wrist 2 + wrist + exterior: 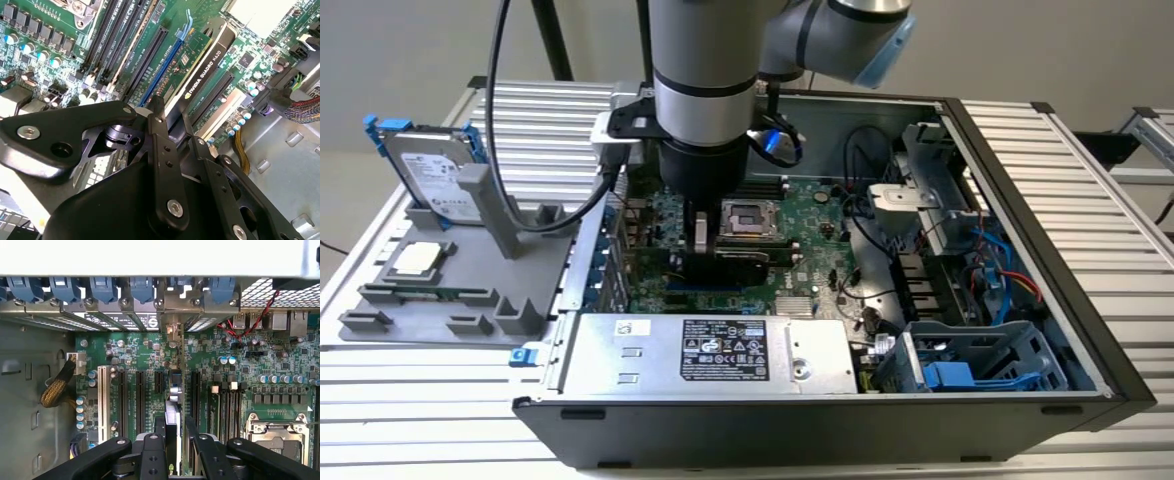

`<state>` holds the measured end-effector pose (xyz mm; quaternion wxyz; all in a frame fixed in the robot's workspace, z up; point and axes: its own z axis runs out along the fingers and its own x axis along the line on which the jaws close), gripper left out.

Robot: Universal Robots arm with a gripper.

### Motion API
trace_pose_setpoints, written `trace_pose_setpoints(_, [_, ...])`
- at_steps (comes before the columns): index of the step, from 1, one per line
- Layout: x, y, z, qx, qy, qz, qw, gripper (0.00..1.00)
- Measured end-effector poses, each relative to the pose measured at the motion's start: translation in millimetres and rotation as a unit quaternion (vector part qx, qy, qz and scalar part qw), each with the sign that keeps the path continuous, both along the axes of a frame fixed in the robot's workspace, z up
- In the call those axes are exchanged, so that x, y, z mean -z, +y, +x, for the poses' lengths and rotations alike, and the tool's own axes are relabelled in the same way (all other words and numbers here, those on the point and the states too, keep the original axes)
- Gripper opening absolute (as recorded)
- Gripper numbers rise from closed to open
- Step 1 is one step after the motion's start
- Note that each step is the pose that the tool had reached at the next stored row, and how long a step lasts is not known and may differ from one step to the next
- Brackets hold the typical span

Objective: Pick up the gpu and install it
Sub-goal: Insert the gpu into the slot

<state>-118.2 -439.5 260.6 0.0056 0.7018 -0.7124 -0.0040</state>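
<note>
Pick is done: the gpu (202, 75) is off the parts tray (400, 325) and inside the open case (1067, 250), standing on edge over the motherboard (821, 265).

The gripper (172, 112) has its fingers (162, 150) clamped on the card's upper edge, one each side; in the first wrist view the gpu (173, 410) runs straight out from between them toward the rear bracket row at 12 o'clock.

In the second wrist view the card sits alongside the blue expansion slot (155, 75), at roughly 1 o'clock from the fingertips.

Seating: hard to confirm, the contact edge is hidden, so I'd call it lined up or partly in, not verified home.

In the exterior view the arm (707, 110) stands vertical over the board; the hard drive (434, 175) is on the tray at 9 o'clock from it.

Left: full seat and release.
</note>
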Motion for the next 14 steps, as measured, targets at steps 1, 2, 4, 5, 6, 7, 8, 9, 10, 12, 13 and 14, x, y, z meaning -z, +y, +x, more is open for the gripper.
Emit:
trace_pose_setpoints(1, [0.0, 0.2, 0.0, 0.000, 0.0000, 0.0000, 1.0000, 0.00])
trace_pose_setpoints(2, [0.0, 0.2, 0.0, 0.000, 0.0000, 0.0000, 1.0000, 0.00])
trace_pose_setpoints(4, [-0.1, 0.3, 0.0, 0.000, 0.0000, 0.0000, 1.0000, 0.00])
trace_pose_setpoints(5, [-0.1, 0.3, 0.0, 0.000, 0.0000, 0.0000, 1.0000, 0.00])
trace_pose_setpoints(6, [0.0, 0.4, 0.0, 0.000, 0.0000, 0.0000, 1.0000, 0.00])
trace_pose_setpoints(7, [0.0, 0.4, 0.0, 0.000, 0.0000, 0.0000, 1.0000, 0.00])
trace_pose_setpoints(8, [0.1, 0.7, -0.1, 0.000, 0.0000, 0.0000, 1.0000, 0.00])
trace_pose_setpoints(9, [0.3, 1.0, -0.1, 0.000, 0.0000, 0.0000, 1.0000, 0.00])
trace_pose_setpoints(10, [0.5, 1.2, -0.2, 0.000, 0.0000, 0.0000, 1.0000, 0.00])
trace_pose_setpoints(12, [1.1, 1.2, -0.2, 0.000, 0.0001, -0.0001, 1.0000, 0.00])
trace_pose_setpoints(13, [1.6, 1.2, -0.2, 0.000, 0.0001, -0.0001, 1.0000, 0.00])
trace_pose_setpoints(14, [2.3, 1.3, -0.1, 0.000, 0.0000, -0.0001, 1.0000, 0.00])
